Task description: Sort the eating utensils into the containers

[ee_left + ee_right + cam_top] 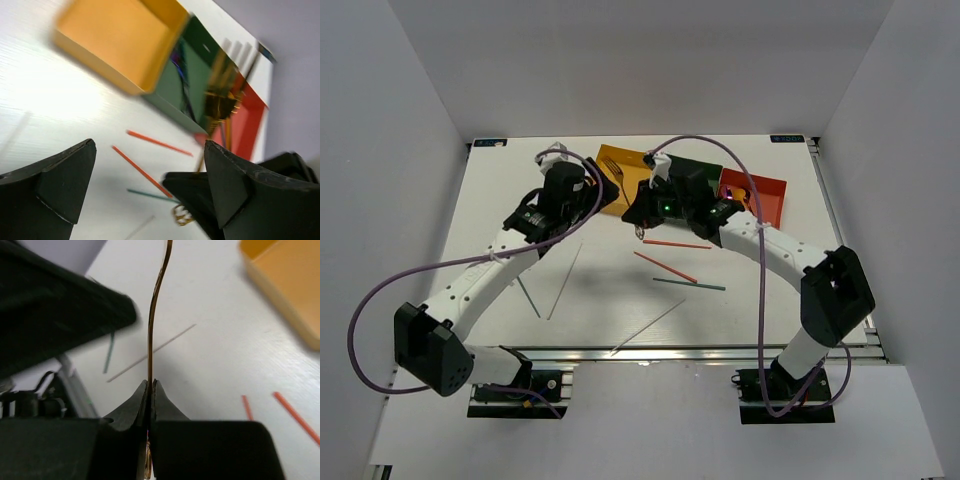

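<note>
- Pinching the gold fork point(154, 310) edge-on, the right gripper point(150, 386) has its fingers shut tight on it, above the table near the dark green tray point(168, 86).
- Left gripper point(150, 145): spread wide, empty, beside the yellow tray point(117, 37).

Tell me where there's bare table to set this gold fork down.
Bare table left of the left gripper, and front right between the green chopstick and the right arm. Crowded: the red chopsticks at centre and the yellow tray by the right gripper.
</note>
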You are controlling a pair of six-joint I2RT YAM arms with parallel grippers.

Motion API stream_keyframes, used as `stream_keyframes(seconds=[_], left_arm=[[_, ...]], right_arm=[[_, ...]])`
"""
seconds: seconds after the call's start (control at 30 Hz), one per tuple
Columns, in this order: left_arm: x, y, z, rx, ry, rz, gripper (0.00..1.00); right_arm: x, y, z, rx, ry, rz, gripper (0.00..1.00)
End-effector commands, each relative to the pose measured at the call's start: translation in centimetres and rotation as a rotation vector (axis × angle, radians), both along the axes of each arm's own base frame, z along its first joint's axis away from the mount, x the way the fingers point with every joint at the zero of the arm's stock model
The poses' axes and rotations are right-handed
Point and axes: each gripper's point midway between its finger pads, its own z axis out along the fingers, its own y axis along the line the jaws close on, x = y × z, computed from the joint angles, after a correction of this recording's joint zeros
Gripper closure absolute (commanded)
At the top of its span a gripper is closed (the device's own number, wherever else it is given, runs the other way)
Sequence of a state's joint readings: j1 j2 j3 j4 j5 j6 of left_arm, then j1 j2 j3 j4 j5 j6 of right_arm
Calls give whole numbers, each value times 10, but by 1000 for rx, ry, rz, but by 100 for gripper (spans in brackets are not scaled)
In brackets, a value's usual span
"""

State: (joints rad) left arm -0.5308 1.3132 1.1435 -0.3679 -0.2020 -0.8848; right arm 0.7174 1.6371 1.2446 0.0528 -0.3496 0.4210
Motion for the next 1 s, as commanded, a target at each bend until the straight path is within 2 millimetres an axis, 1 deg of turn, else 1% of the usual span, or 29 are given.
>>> stream_keyframes(seconds=[0.0, 0.03, 0.07, 0.1, 0.13, 0.17, 0.2, 0.23, 0.27, 0.3, 0.33, 0.37, 0.4, 0.43, 0.47, 0.5, 0.53, 0.57, 0.6, 0.63, 0.67, 0.7, 0.73, 0.77, 0.8, 0.87, 0.9, 0.93, 0.97], left_arm=[[-4, 71, 21, 252, 23, 262, 2], [-8, 84, 27, 297, 17, 302, 2], [-12, 98, 30, 348, 11, 338, 2], [-16, 100, 33, 362, -6, 323, 2], [-23, 103, 43, 391, -44, 276, 2], [-26, 100, 43, 393, -57, 236, 2], [-31, 90, 36, 382, -58, 158, 2], [-37, 88, 40, 396, -83, 103, 2], [-41, 86, 38, 396, -86, 70, 2], [-47, 84, 26, 407, -66, 34, 2], [-51, 86, 20, 428, -63, 10, 2], [-57, 89, 20, 432, -72, 4, 2], [-61, 92, 15, 445, -67, 1, 2], [-66, 97, -1, 484, -43, -10, 2], [-68, 99, -7, 496, -37, -15, 2], [-72, 102, -8, 499, -48, -14, 2], [-76, 107, -25, 528, -23, -20, 2], [-76, 107, -28, 529, -33, -22, 2], [-78, 108, -30, 524, -48, -21, 2], [-83, 112, -49, 547, -22, -29, 2], [-83, 111, -53, 540, -32, -31, 2], [-85, 111, -57, 541, -30, -41, 2], [-87, 111, -60, 545, -15, -46, 2], [-86, 109, -57, 538, -19, -49, 2], [-85, 107, -56, 531, -28, -56, 2], [-85, 103, -57, 524, -28, -79, 2], [-85, 103, -58, 525, -24, -82, 2], [-85, 102, -60, 524, -23, -86, 2], [-85, 103, -60, 531, -18, -81, 2]], right_arm=[[46, -40, -2, -181, -121, -122, 100], [63, -51, 7, -232, -170, -178, 100], [78, -68, 3, -300, -190, -218, 100], [85, -84, -13, -400, -175, -245, 100], [103, -102, -9, -487, -246, -287, 100], [114, -118, -11, -523, -247, -309, 100], [120, -130, -29, -597, -228, -295, 100], [127, -138, -33, -636, -235, -281, 100], [141, -147, -24, -641, -247, -294, 100], [146, -153, -40, -682, -217, -281, 100], [152, -158, -42, -703, -224, -281, 100], [162, -165, -39, -720, -243, -286, 100], [169, -170, -50, -740, -226, -283, 100], [172, -173, -54, -746, -218, -276, 100], [178, -180, -57, -746, -213, -280, 100], [185, -181, -62, -749, -212, -268, 100], [188, -181, -66, -743, -209, -259, 100], [192, -187, -70, -750, -199, -265, 100], [199, -187, -73, -753, -196, -266, 100], [200, -186, -76, -746, -187, -248, 100], [202, -189, -78, -752, -180, -249, 99], [203, -188, -81, -756, -177, -245, 92], [205, -183, -76, -735, -188, -226, 86], [205, -181, -74, -729, -187, -212, 75], [206, -181, -72, -725, -191, -212, 69], [207, -178, -65, -710, -202, -217, 54], [208, -178, -60, -703, -212, -222, 40], [208, -178, -57, -701, -214, -236, 29], [209, -179, -55, -701, -213, -249, 11]])
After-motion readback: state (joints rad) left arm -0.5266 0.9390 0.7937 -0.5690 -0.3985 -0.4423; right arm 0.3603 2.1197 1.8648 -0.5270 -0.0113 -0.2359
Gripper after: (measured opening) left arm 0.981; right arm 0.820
